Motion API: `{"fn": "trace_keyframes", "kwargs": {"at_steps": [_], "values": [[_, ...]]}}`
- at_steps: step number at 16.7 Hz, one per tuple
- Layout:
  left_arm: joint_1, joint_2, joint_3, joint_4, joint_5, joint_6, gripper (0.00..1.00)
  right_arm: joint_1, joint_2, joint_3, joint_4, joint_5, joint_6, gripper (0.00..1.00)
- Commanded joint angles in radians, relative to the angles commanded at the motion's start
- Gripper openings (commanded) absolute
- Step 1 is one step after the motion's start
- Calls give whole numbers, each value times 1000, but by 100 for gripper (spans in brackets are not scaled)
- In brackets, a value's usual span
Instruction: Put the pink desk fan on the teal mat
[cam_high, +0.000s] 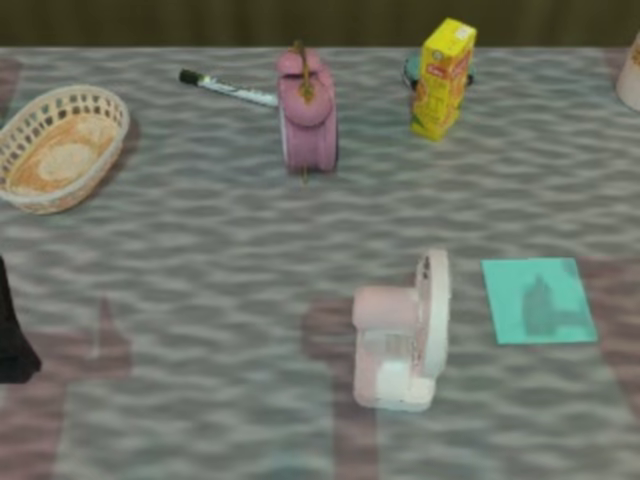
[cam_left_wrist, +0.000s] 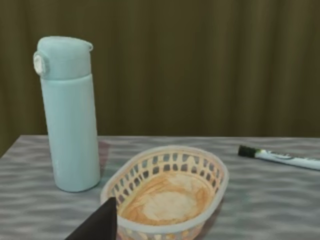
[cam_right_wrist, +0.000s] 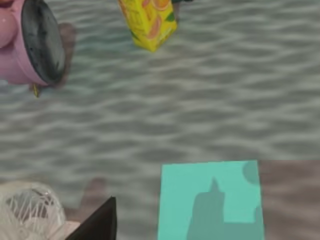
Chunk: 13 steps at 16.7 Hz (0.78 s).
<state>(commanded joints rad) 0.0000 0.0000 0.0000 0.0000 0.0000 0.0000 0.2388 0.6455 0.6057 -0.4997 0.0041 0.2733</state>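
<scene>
While the fan stands on the table near the front, right of centre, its round guard faces the mat, which lies flat just beside it on the right, the two apart with a strip of bare tabletop between them. Nothing rests on the mat; only a shadow falls across it. Only a dark sliver of the left arm shows in the top view, at the table's left edge, below a wicker basket; its wrist view shows one dark finger low in front of that basket, with a pale blue flask standing just beside the basket and a marker lying farther off, and I cannot tell how its fingers are set. No part of the right arm shows in the top view; its wrist camera looks down on the mat and the guard's edge, with one dark finger in the foreground holding nothing, and its opening cannot be told either. At the back stand a mauve-pink clock and a yellow carton, well apart from the fan.
</scene>
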Motion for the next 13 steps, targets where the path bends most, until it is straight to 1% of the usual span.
{"fn": "trace_keyframes", "kwargs": {"at_steps": [8,11,13], "values": [[0,0,0,0,0,0,100,270,789,733,-528,-2,314,100],[0,0,0,0,0,0,100,352,1031,951,-696,-3,408,100],[0,0,0,0,0,0,100,396,1156,1061,-788,-2,457,100]]}}
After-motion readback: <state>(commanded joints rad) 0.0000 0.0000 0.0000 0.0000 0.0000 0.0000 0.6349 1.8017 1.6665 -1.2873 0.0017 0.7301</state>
